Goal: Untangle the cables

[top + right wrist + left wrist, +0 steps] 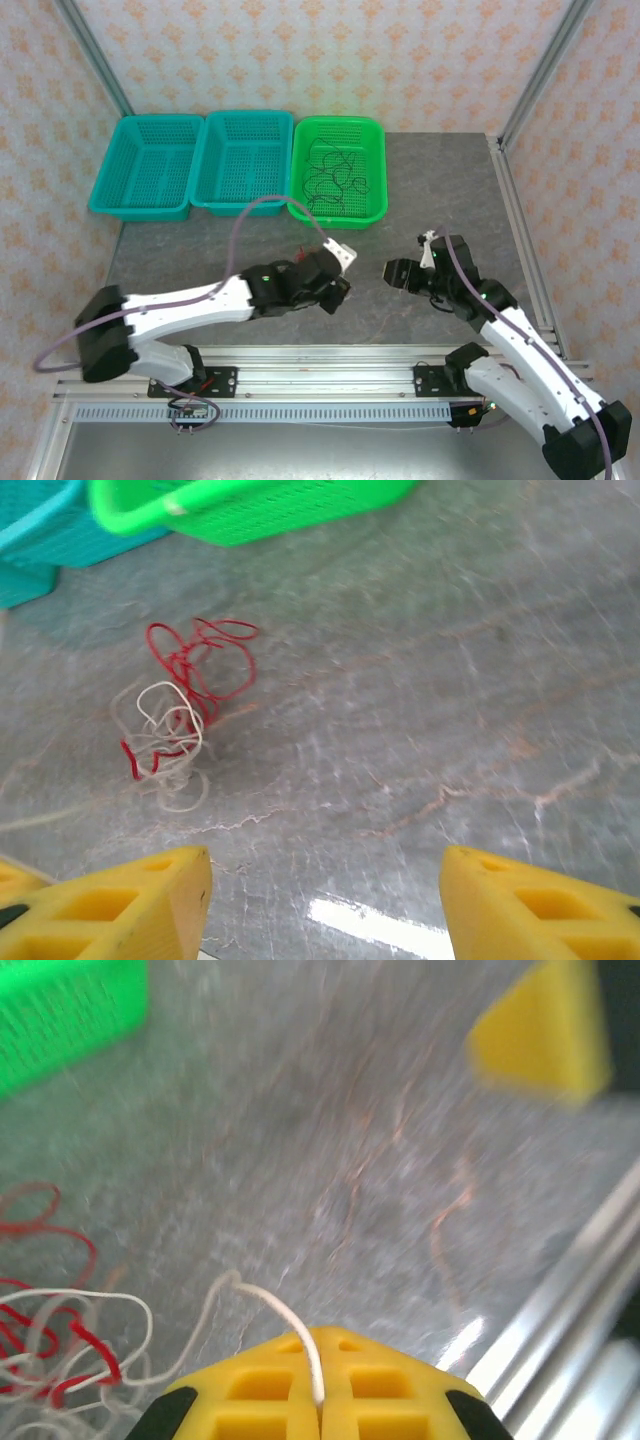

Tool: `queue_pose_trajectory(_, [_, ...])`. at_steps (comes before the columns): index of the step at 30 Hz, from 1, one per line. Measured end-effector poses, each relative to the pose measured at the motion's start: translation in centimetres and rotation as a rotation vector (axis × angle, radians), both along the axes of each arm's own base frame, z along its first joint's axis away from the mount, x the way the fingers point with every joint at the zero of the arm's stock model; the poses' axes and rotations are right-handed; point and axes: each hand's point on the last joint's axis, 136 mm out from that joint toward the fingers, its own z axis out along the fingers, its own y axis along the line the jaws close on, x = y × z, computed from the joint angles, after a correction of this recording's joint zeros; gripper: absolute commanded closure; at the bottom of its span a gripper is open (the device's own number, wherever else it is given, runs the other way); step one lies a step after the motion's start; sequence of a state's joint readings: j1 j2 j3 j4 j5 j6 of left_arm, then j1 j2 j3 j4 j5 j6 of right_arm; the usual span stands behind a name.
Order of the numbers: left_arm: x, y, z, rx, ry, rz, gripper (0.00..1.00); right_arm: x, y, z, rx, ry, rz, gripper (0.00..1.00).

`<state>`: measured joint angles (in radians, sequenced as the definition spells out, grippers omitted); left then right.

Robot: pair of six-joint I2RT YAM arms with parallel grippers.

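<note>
My left tool (320,1407) is shut on a white cable (295,1320) from the red-white tangle (180,710) on the counter (480,660). The right tool (325,890) is wide, empty. Step: pull 1 strand out. Next, I think: right tool shuts on the white cable in midair, then left lets go.

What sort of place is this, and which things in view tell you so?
Probably a robot lab's test cell: a left arm and right arm bolted to a metal rail at a grey table, patterned screen walls around it, and a green basket holding thin cables.
</note>
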<state>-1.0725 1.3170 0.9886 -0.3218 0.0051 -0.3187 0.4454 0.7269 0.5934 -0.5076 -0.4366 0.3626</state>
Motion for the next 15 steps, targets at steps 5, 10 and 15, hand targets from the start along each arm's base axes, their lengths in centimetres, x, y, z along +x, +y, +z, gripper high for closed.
queue_pose_trajectory(5, [0.3, 2.3, 5.6, -0.16, -0.042, 0.071, 1.0, -0.5, 3.6, 0.5, 0.056, -0.258, 0.221, 0.23])
queue_pose_trajectory(10, [2.2, 4.6, 6.5, -0.196, 0.015, 0.18, 1.0, -1.9, 9.2, 1.5, 0.079, -0.524, 0.482, 0.2])
queue_pose_trajectory(15, [2.6, 4.4, 9.0, -0.268, 0.063, 0.188, 1.0, -1.0, 13.6, 2.0, 0.049, -0.699, 0.586, 0.23])
